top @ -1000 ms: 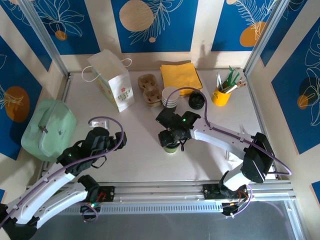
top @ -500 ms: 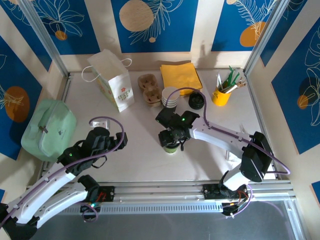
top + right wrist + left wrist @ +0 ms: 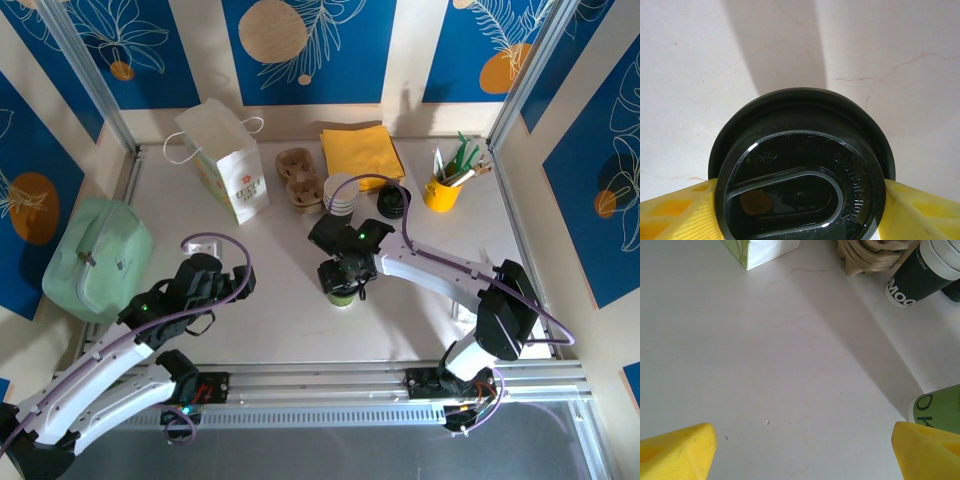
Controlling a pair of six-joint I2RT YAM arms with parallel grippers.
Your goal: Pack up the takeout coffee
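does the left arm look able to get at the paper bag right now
Probably yes: the left claw is open and empty, and bare table lies between it and the bag standing farther back.

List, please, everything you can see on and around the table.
takeout coffee: one, green band, black lid, centre of table
paper bag: one, white, far left
cup carrier: one, brown, beside the bag
napkins: one stack, yellow, far centre
lidless cups: one stack, white-topped, beside the carrier
loose lids: one pile, black, right of those cups
utensil pot: one, yellow, far right
soft case: one, pale green, left edge
left gripper: one, yellow fingers, open over bare table
right gripper: one, yellow fingers flanking the coffee's lid
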